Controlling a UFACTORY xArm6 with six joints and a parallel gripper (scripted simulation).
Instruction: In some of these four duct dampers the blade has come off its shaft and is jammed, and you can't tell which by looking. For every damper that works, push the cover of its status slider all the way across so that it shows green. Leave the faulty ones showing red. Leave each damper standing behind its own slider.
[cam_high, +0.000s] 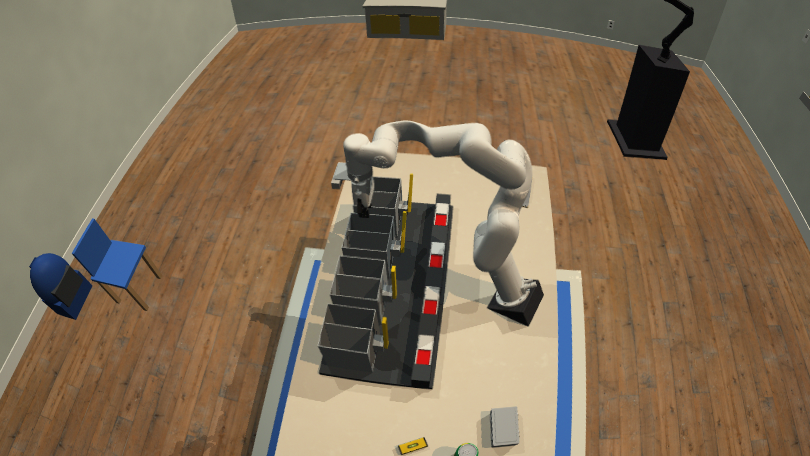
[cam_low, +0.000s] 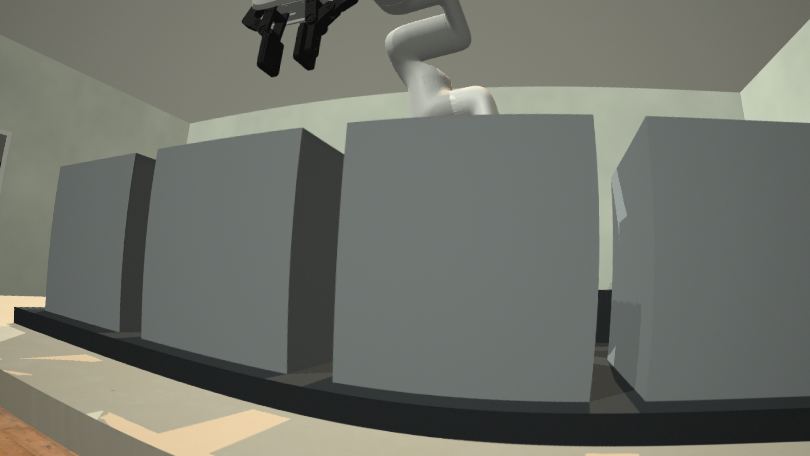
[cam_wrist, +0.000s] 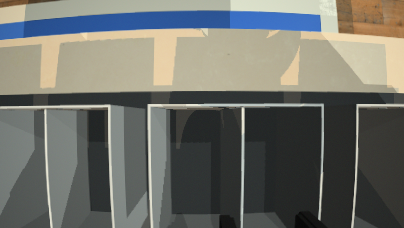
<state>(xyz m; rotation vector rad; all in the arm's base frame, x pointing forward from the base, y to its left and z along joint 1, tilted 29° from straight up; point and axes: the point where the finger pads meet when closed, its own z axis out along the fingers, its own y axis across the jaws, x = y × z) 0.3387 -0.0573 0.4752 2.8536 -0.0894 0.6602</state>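
Observation:
Several grey open-topped duct dampers stand in a row on a black base (cam_high: 391, 294), from the far one (cam_high: 385, 195) to the near one (cam_high: 348, 337). Each has a yellow upright lever on its right side, such as the far lever (cam_high: 409, 192). Each status slider, from the far one (cam_high: 441, 215) to the near one (cam_high: 423, 351), shows red with its white cover at the far end. My gripper (cam_high: 361, 210) (cam_low: 289, 59) hangs above the second damper from the far end, part open and empty. It also shows above the boxes and at the lower edge of the wrist view (cam_wrist: 267, 222).
A grey case (cam_high: 503, 425), a yellow level (cam_high: 412, 447) and a round tape (cam_high: 465, 450) lie on the mat's near end. The arm's base (cam_high: 515, 300) stands right of the sliders. A blue chair (cam_high: 110, 260) and a black pedestal (cam_high: 649, 107) stand on the floor.

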